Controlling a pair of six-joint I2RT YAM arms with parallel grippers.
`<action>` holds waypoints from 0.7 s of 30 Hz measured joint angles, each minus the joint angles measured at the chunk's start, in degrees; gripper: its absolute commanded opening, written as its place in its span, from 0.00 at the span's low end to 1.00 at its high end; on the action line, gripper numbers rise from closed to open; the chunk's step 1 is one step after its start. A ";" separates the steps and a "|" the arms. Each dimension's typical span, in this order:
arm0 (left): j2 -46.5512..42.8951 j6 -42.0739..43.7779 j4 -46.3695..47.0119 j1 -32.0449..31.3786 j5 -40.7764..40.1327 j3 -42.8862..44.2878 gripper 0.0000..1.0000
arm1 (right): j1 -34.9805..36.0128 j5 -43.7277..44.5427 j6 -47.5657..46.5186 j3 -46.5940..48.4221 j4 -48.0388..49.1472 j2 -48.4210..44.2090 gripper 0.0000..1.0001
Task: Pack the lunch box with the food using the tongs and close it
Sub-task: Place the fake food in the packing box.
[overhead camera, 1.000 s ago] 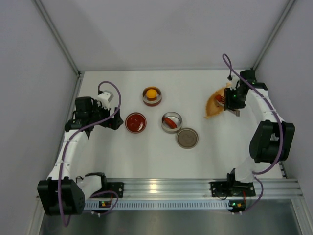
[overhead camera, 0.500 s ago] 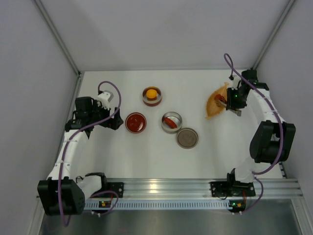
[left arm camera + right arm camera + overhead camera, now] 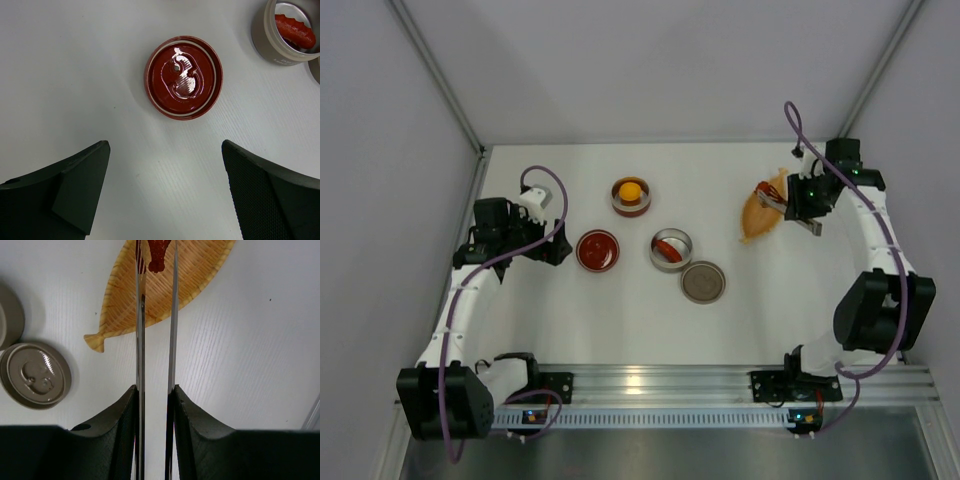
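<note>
My right gripper (image 3: 155, 388) is shut on the grey metal tongs (image 3: 140, 330). Their two thin arms run forward and pinch a small red piece of food (image 3: 157, 254) over the orange leaf-shaped dish (image 3: 200, 280). From above, that gripper (image 3: 802, 200) sits at the far right, with the red piece (image 3: 763, 188) over the dish (image 3: 758, 218). The lunch box is two open round tins: one (image 3: 631, 207) holds an orange-yellow lump (image 3: 631, 190), the other (image 3: 671, 262) a longish red piece (image 3: 667, 248). My left gripper (image 3: 165, 165) hangs open and empty, short of a red lid (image 3: 183, 76).
A grey lid (image 3: 703, 282) lies beside the tin with the red piece; it also shows in the right wrist view as the grey lid (image 3: 35, 375). The red lid (image 3: 597, 250) lies left of centre. Grey walls enclose the table, with the right wall close to my right arm.
My right gripper squeezed the tongs narrower onto the red piece and rose, shifting slightly right and back. The left arm has not moved.
</note>
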 measured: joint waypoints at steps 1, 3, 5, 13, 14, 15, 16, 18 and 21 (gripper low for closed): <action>0.02 0.00 -0.02 0.00 0.02 0.02 0.98 | 0.07 -0.87 -0.59 0.13 -0.72 -0.50 0.12; 0.17 -0.02 -0.17 0.00 0.11 0.15 0.98 | 0.70 -2.62 -1.79 0.98 -2.73 -1.55 0.12; 0.52 -0.11 -0.39 0.00 0.46 0.63 0.98 | 2.12 -4.76 -3.04 2.10 -4.39 -2.86 0.11; 1.64 -0.44 -0.76 0.00 1.33 1.92 0.98 | 14.64 -7.69 -4.48 3.52 -6.36 -4.37 0.12; 1.66 -0.48 -0.83 0.00 1.31 1.95 0.98 | 16.72 -7.67 -4.55 3.61 -6.73 -4.37 0.12; 1.66 -0.48 -0.96 0.00 1.31 1.95 0.98 | 18.67 -7.67 -4.66 3.69 -6.99 -4.37 0.12; 1.66 -0.48 -1.07 0.00 1.31 1.95 0.98 | 20.31 -7.72 -4.81 3.80 -7.21 -4.33 0.12; 1.66 -0.48 -1.16 0.00 1.31 1.97 0.98 | 22.91 -7.65 -4.85 4.46 -7.78 -3.98 0.12; 1.66 -0.48 -1.20 0.00 1.29 1.97 0.98 | 25.68 -7.23 -4.85 5.07 -8.02 -3.26 0.13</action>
